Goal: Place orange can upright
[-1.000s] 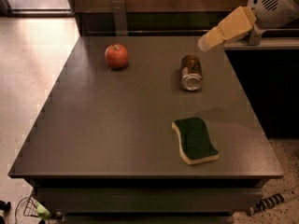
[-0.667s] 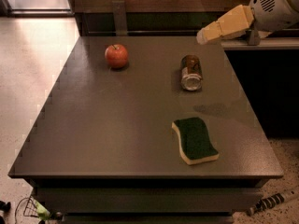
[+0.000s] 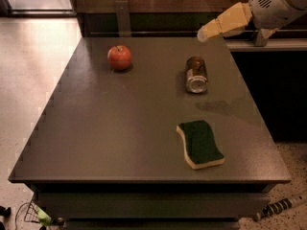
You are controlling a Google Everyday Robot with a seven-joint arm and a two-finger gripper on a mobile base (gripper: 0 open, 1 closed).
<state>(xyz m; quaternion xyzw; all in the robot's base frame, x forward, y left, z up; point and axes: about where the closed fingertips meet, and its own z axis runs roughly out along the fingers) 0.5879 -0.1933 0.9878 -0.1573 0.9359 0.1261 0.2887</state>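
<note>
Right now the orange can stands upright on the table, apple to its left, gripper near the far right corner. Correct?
No: the camera view shows the orange can lying on its side on the table. The apple to its left and the gripper near the far right corner are correct.

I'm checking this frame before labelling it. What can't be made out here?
Camera view:
- Orange can, lying on its side: label marks too small to read, far end hidden by its own body.
- Gripper, in the air by the table's far right corner: arm behind it cut off by the top-right corner.
</note>
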